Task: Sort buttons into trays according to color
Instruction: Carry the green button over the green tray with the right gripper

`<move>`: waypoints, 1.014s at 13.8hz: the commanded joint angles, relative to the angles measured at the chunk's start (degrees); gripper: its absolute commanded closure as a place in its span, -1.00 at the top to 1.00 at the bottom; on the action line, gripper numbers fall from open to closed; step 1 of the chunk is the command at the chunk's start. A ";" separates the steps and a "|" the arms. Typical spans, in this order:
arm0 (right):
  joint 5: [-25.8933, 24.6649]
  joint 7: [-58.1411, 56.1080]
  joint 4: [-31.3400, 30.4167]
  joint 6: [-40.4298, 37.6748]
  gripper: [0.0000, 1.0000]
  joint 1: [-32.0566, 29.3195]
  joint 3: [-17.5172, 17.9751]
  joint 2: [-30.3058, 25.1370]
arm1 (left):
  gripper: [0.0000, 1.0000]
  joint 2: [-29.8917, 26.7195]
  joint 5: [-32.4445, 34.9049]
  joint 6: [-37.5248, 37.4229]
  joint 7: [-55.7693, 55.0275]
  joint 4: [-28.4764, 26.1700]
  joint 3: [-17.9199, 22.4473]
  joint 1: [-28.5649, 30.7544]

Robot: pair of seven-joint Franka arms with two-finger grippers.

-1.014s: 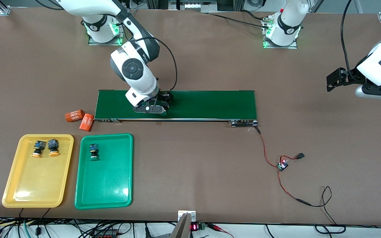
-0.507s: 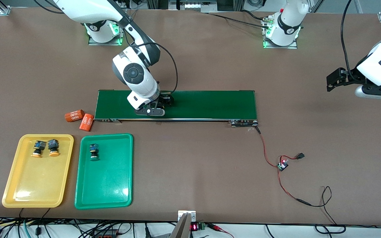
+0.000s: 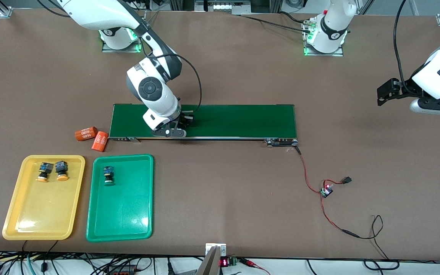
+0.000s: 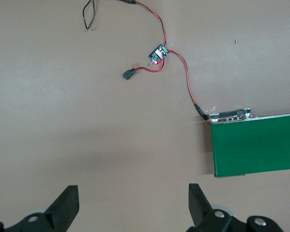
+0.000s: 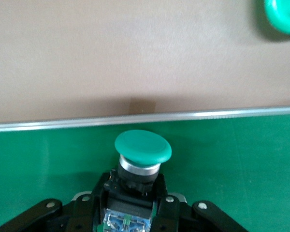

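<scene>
Yellow tray (image 3: 17, 214) and green tray (image 3: 128, 217) side by side on table, at right arm's end, near front camera; yellow one closer to that end. Two orange-cap buttons (image 3: 43, 171) (image 3: 61, 170) lie on their sides, close together, in yellow tray's farther part. One green-cap button (image 3: 108, 175) on its side in green tray's farther part. Fourth button (image 5: 141, 159), green cap, black-blue body, gripped by right end effector (image 5: 130, 203) over belt.

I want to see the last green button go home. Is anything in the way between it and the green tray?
Nothing visible blocks it. The right gripper has its jaws around the green button on the conveyor belt. Only bare table lies between the belt and the green tray; the orange cylinders sit off to the side.
</scene>
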 commanded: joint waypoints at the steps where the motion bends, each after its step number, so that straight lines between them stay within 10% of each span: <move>1: -0.59 -3.29 3.69 -4.82 -0.72 -1.21 -0.30 -1.89 | 1.00 0.76 -0.38 -1.41 0.18 1.74 -0.05 -0.18; 14: -0.24 -38.10 23.47 -11.61 -0.72 -5.34 -15.16 9.08 | 1.00 0.67 -0.47 -1.41 0.27 1.74 -0.05 -0.18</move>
